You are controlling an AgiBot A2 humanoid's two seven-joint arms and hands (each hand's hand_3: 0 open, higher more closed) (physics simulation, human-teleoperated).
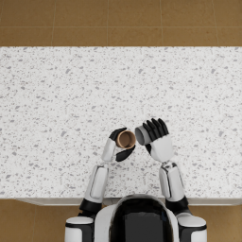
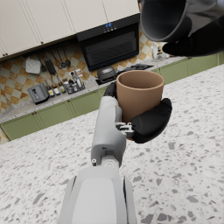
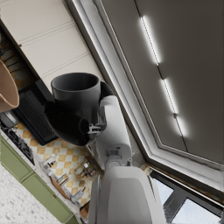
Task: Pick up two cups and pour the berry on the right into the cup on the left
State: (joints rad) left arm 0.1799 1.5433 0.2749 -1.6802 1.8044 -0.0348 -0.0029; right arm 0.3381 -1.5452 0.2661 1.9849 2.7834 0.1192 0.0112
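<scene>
My left hand (image 1: 120,147) grips a brown cup (image 1: 125,139) upright above the speckled counter (image 1: 56,104); the left wrist view shows the same brown cup (image 2: 140,94) wrapped by my left hand (image 2: 148,122). My right hand (image 1: 156,137) holds a grey cup (image 1: 142,134) tipped on its side, its mouth turned toward the brown cup's rim. In the left wrist view the grey cup (image 2: 164,17) hangs above and beside the brown one. The right wrist view shows the grey cup (image 3: 76,98) in my right hand (image 3: 70,124) and the brown cup's edge (image 3: 6,89). No berry is visible.
The white speckled counter spreads wide to both sides and ahead, with its front edge (image 1: 47,200) near my body. Brown tiled floor (image 1: 118,21) lies beyond the far edge. Kitchen cabinets and an oven (image 2: 109,43) stand in the background.
</scene>
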